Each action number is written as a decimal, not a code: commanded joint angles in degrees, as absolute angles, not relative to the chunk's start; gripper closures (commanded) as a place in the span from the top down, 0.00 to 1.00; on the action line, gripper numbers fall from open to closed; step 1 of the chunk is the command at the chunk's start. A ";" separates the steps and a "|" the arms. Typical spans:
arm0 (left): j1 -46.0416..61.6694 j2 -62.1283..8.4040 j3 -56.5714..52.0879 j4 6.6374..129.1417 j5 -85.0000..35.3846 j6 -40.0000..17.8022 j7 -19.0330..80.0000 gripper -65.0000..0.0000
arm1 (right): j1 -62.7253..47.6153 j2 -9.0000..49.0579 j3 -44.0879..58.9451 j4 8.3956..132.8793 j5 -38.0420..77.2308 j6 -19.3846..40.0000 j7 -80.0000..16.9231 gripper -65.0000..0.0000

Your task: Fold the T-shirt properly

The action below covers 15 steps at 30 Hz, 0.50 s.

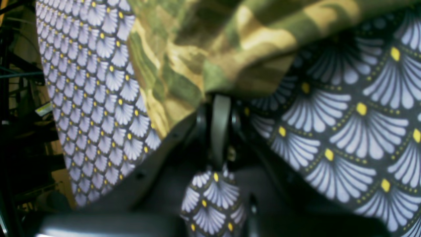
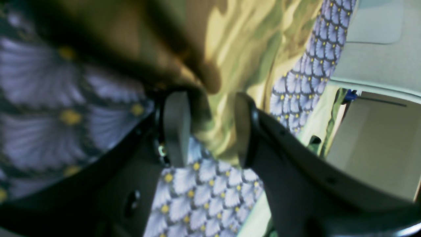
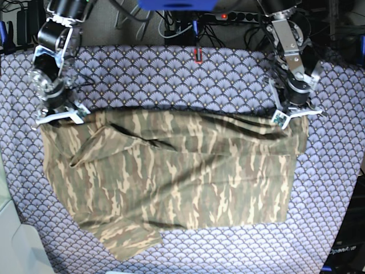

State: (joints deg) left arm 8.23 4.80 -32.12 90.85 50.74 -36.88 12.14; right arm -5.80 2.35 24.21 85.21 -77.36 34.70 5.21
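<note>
Close under my left wrist camera, my left gripper [image 1: 219, 108] is pinched tight, jaws together on the T-shirt [image 3: 177, 177] where its camouflage cloth bunches at the fingertips; the fan-patterned tablecloth [image 3: 171, 74] shows between the jaws lower down, but it lies flat well beneath them and I have caught none of that. My right gripper [image 2: 210, 128] stands partly open, its two pads [image 2: 176, 126] well apart with camouflage cloth sagging between them, and no pinch on it that I can see.

The shirt lies spread across the middle of the table, its far edge stretched between my two grippers, one sleeve trailing toward the near edge on the base view's left.

To do this fold well, I judge both far corners should travel together. I would close my right fingers on shirt cloth only, then lift evenly so the edge stays taut and lands square on the near hem.

Both wrist views are blurred. I cannot tell how many layers my left holds, and the shirt's neckline is nowhere clear.
</note>
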 commanded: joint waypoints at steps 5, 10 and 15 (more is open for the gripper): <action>7.60 4.62 -32.04 91.91 50.33 -36.26 11.21 0.00 | -6.64 4.26 24.92 85.93 -79.96 39.60 4.44 0.37; 7.60 5.41 -31.96 91.91 50.24 -36.26 11.21 0.00 | -8.31 4.00 24.40 88.48 -78.90 40.00 4.44 0.38; 7.60 5.76 -32.04 92.00 50.24 -36.26 11.12 0.00 | -7.96 3.38 22.37 88.13 -78.99 40.00 4.53 0.38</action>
